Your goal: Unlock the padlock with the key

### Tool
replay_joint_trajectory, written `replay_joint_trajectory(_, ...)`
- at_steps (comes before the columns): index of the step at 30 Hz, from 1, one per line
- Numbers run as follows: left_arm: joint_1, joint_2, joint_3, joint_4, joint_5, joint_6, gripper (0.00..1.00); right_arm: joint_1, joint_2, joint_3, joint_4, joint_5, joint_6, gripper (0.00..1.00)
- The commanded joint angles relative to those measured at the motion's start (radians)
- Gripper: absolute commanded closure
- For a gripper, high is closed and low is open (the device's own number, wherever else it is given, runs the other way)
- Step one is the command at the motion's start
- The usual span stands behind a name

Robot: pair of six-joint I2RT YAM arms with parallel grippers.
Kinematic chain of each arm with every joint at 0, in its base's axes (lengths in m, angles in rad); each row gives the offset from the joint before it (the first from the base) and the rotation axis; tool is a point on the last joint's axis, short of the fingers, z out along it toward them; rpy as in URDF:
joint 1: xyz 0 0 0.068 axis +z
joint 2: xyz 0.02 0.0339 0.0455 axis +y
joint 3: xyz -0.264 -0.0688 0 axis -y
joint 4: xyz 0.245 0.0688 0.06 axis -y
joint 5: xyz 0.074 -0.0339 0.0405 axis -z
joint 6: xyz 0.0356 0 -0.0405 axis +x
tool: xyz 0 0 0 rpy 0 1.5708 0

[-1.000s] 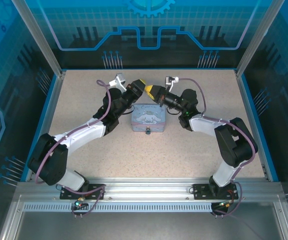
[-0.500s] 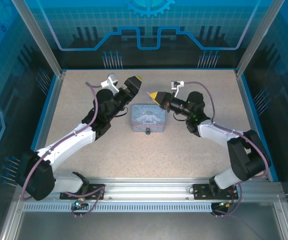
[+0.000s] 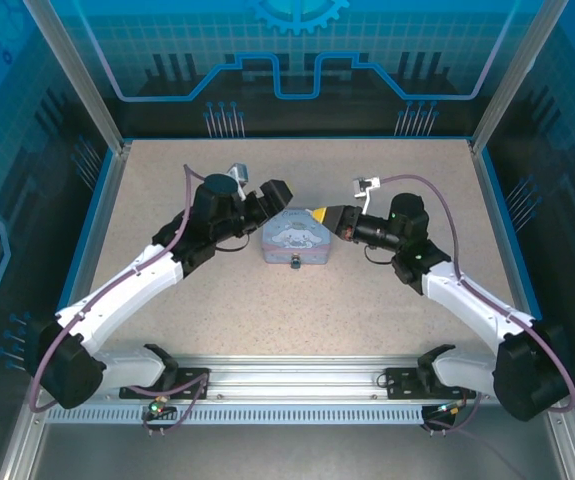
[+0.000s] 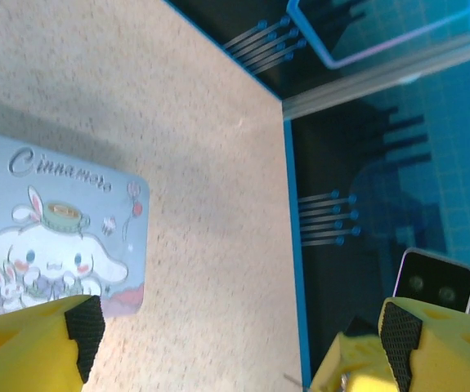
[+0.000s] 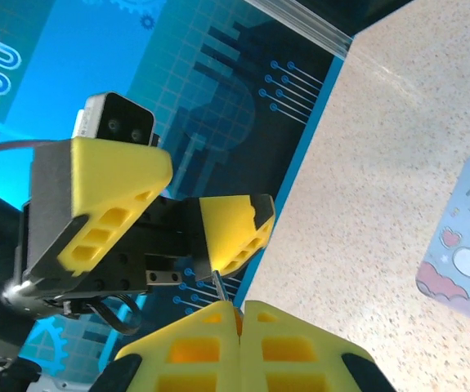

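The padlock (image 3: 294, 265) is a very small dark piece at the middle of the near wall of a pale blue tin (image 3: 295, 238) with a white cartoon dog on the lid; its details are too small to tell. The tin lies flat about the middle of the worktop (image 3: 347, 320), a little closer to the far edge. The key (image 5: 217, 286) is a thin grey metal pin. It stands out from between the right fingers (image 5: 292, 351), which are pressed fully together on it, above the tin's far right corner. The left fingers (image 4: 30, 347) are spread wide and hold nothing; they hang over the tin's far left corner, facing the right ones. In the right wrist view the key's tip is just beside one left finger; I cannot tell if they touch. Both arms lean in over the tin from the two sides. Open speckled surface runs from the tin to the blue border (image 3: 102, 230) at the left, right and far edges.
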Motion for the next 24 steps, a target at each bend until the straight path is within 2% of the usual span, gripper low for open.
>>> replay_joint_trajectory(1, -0.018, 0.003, 0.046, -0.132, 0.046, 0.028, 0.11, -0.010, -0.039, 0.013, -0.160, -0.021, -0.085, 1.00)
replay_joint_trajectory(6, -0.023, 0.044, 0.062, -0.159, 0.064, 0.035, 0.10, -0.010, -0.073, 0.018, -0.266, 0.004, -0.156, 1.00)
replay_joint_trajectory(12, -0.023, 0.151, 0.116, -0.157, 0.079, 0.061, 0.10, -0.008, -0.010, 0.037, -0.262, 0.016, -0.168, 1.00)
replay_joint_trajectory(24, -0.004, 0.351, 0.334, -0.370, 0.077, 0.207, 0.10, 0.033, 0.107, 0.186, -0.393, 0.123, -0.293, 1.00)
